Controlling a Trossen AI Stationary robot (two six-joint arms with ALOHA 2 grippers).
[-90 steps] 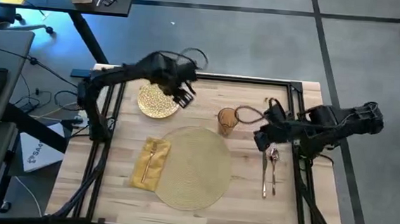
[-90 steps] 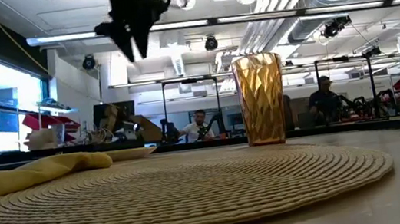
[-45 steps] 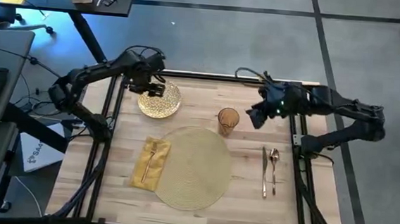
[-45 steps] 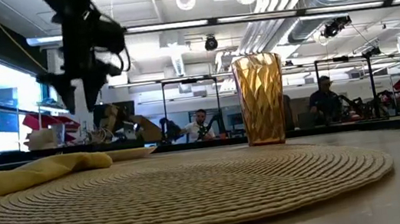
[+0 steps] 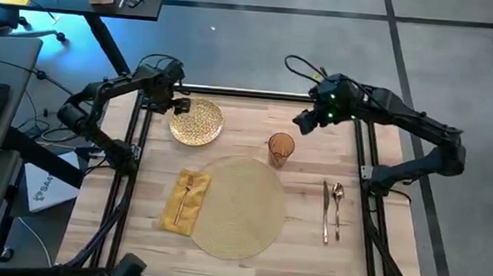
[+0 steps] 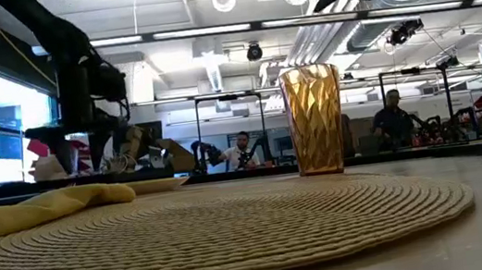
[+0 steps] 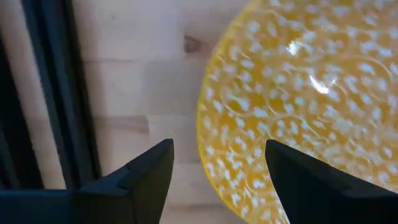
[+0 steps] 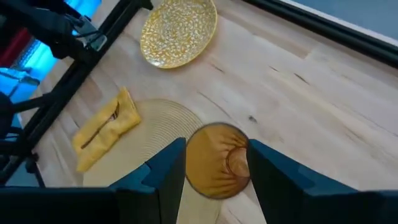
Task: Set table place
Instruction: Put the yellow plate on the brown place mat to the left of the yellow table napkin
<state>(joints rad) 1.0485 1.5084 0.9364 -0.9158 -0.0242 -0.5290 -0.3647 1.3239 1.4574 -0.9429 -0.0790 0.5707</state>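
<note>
**A:** What could have gone wrong from that position?

**B:** Mostly the plate. It sat near the table's far-left corner, well away from the placemat, which lay bare in the middle toward the near edge. The left gripper hung at the plate's left rim, close to the black frame rail. A glazed rim is slick and shallow, so I judged that a bite taken too close to the edge could slip off, or tip the plate and let it drop back on the wood.

**A:** Anything on the other side?

**B:** The glass, standing just off the placemat's far-right edge. The right gripper hovered above and slightly beyond it. A descent off centre could have knocked the tall glass over.

**A:** How were the fingers set?

**B:** In the left wrist view the left gripper's fingers were spread wide, the plate's rim lying in the gap between them, and I saw no contact yet. The right gripper's fingers were also apart, framing the glass from above, holding nothing.

**A:** And the rest of the setting?

**B:** The napkin lay at the placemat's left edge with one piece of cutlery on it; the other cutlery lay near the right edge, untouched
</note>
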